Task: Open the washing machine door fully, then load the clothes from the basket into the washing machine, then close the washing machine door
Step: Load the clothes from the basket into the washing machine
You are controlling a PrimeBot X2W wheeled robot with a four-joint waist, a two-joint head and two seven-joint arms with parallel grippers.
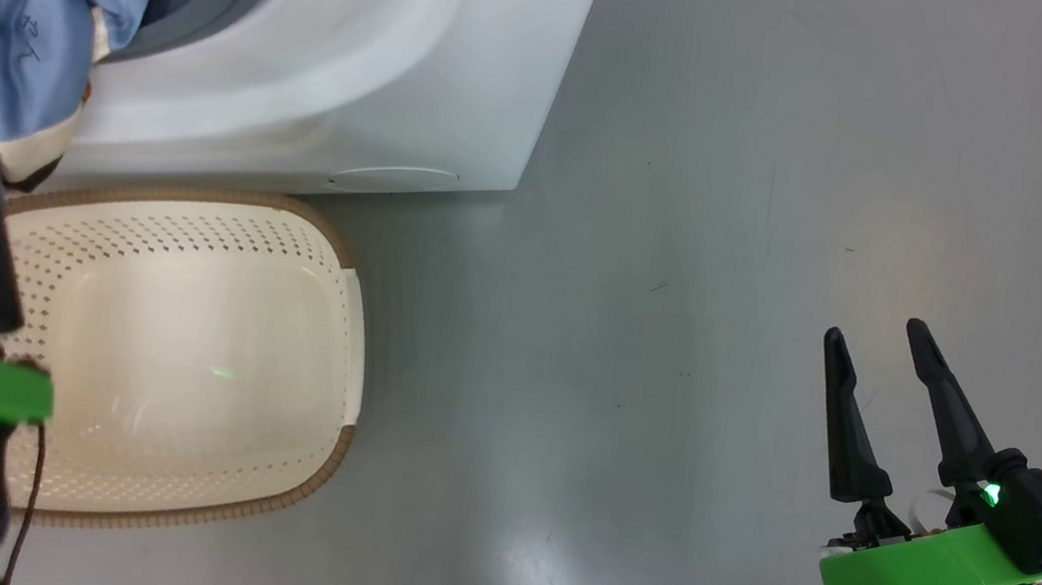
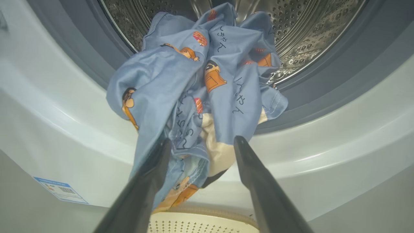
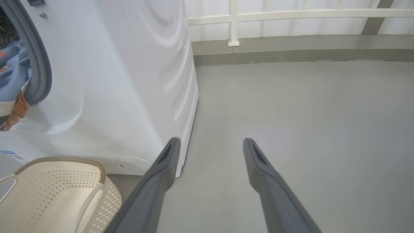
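Left pincer (image 2: 202,140) spread, crumpled blue cartoon-print clothes (image 2: 194,81)

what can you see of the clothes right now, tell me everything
The clothes are soft light blue fabric printed with orange-brown cartoon figures and dark writing, with a cream-white patch low down. They are bunched in one crumpled heap: the upper part lies in the steel drum, the rest spills over the grey gasket and hangs down the white front of the washing machine, above the basket. The left gripper, open, flanks the hanging end, which drapes down beyond the fingers.
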